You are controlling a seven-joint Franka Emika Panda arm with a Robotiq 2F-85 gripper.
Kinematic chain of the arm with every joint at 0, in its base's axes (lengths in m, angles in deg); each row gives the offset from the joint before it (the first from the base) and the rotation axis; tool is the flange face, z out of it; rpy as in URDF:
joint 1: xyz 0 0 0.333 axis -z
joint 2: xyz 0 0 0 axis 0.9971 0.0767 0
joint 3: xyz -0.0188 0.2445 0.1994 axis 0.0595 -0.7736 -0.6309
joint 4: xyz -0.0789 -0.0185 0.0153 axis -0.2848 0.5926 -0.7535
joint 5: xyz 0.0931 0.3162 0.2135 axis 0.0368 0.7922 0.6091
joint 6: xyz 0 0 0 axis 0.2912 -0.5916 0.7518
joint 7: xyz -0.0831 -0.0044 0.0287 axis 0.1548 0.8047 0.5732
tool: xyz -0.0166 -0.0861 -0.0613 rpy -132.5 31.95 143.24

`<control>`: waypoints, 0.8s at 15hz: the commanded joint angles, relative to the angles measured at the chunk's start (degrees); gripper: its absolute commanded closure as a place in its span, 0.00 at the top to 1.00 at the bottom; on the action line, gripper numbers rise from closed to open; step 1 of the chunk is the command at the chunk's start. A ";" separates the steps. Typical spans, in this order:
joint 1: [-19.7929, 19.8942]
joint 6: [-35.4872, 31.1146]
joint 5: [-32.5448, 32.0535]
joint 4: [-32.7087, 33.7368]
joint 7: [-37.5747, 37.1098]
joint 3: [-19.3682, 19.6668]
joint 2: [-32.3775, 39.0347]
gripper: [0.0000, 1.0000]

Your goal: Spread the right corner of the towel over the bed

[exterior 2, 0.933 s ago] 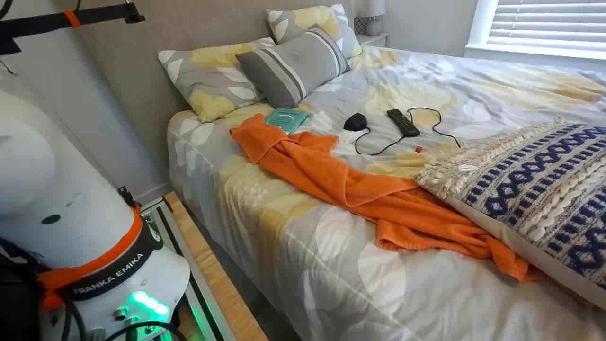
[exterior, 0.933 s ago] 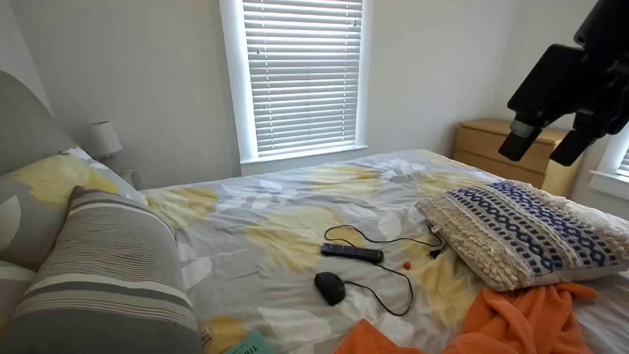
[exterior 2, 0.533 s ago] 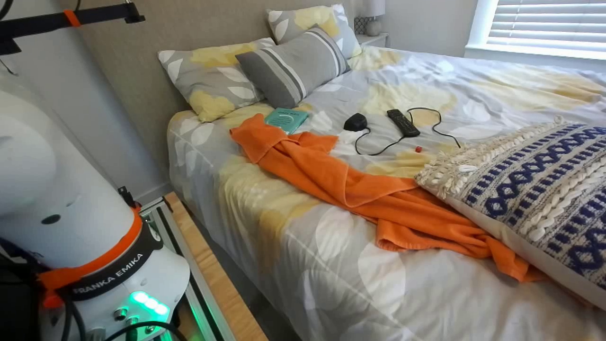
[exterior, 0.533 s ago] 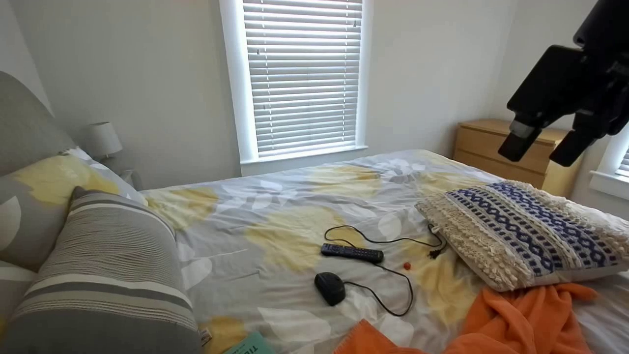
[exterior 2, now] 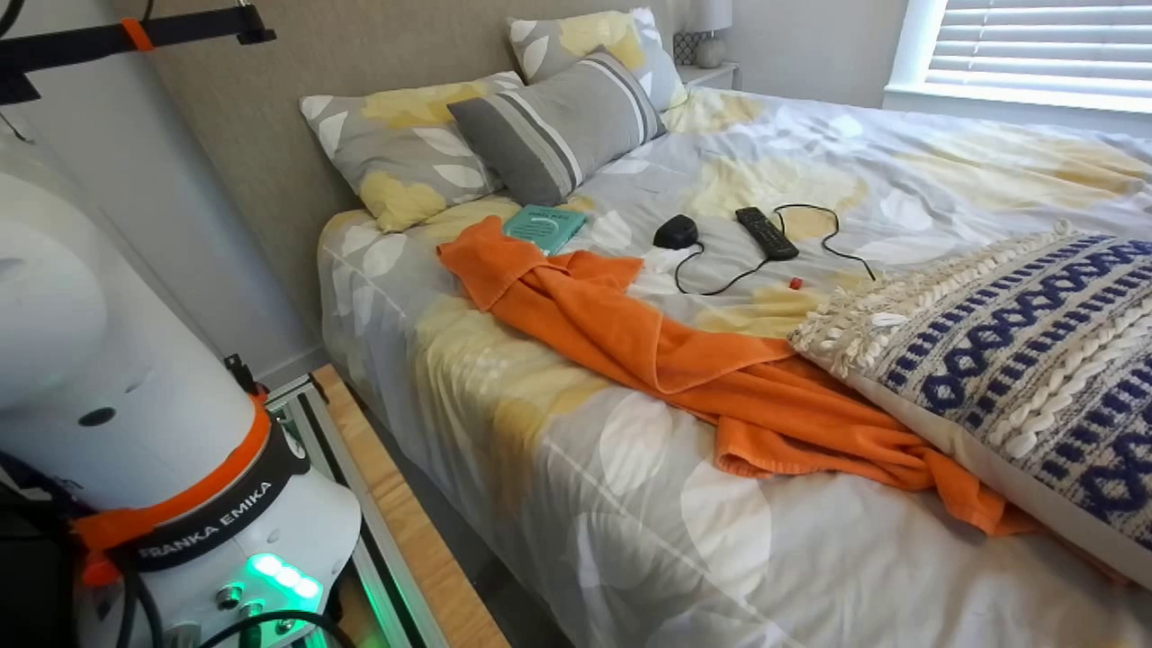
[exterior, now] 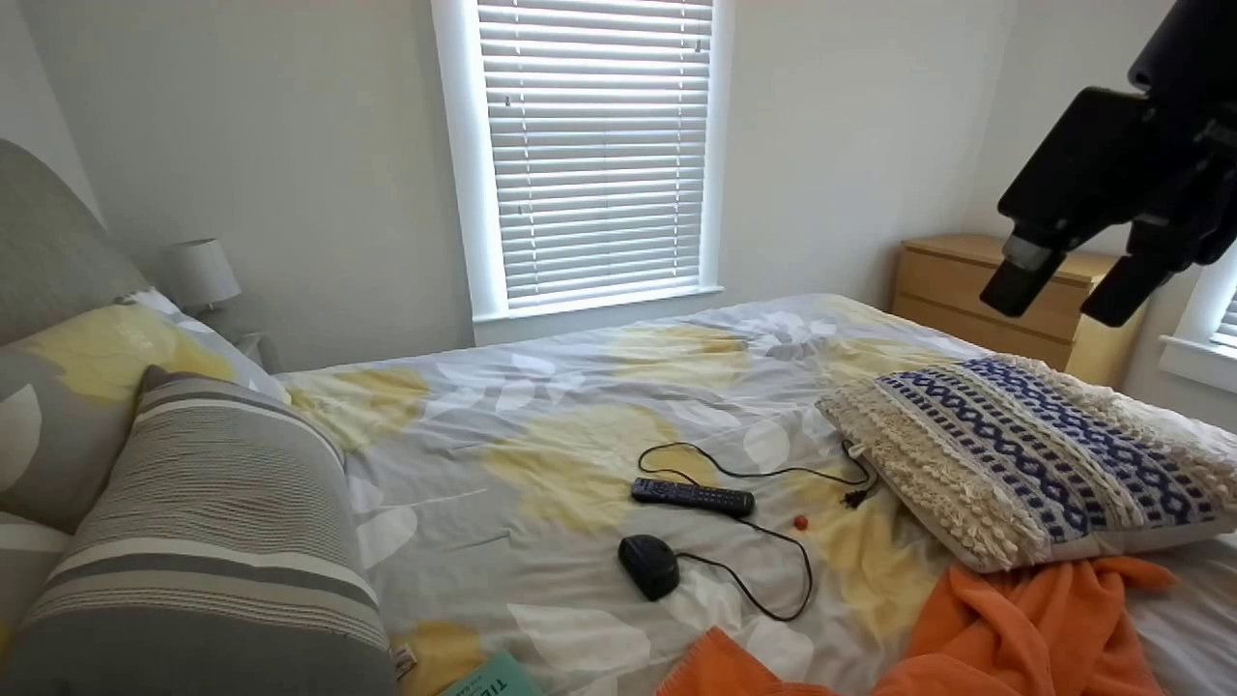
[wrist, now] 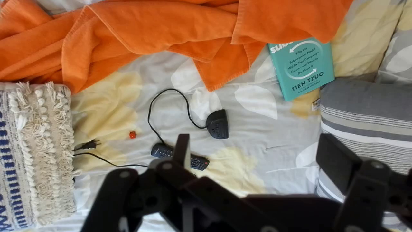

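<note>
The orange towel [exterior 2: 648, 351] lies rumpled in a long strip along the near side of the bed [exterior 2: 621, 540]. One end tucks under the knitted cushion; the other reaches the green book and partly covers it in the wrist view. A towel corner [wrist: 219, 71] points out onto the cover. In an exterior view only part of the towel [exterior: 1024, 628] shows at the bottom edge. My gripper [exterior: 1063, 295] is open and empty, high above the bed. In the wrist view its spread fingers [wrist: 254, 141] have the printed cover and part of the remote between them, with the towel beyond the fingertips.
The knitted cream-and-navy cushion [exterior 2: 1008, 333] rests on the towel's end. A remote [exterior 2: 767, 233], a black corded device [exterior 2: 675, 232], a small red object [exterior 2: 796, 283] and the green book [exterior 2: 545, 229] lie on the bed. A grey striped pillow [exterior 2: 558, 126] is by the headboard.
</note>
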 commanded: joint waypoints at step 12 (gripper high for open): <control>2.10 0.87 1.07 2.46 -14.41 -3.15 13.63 1.00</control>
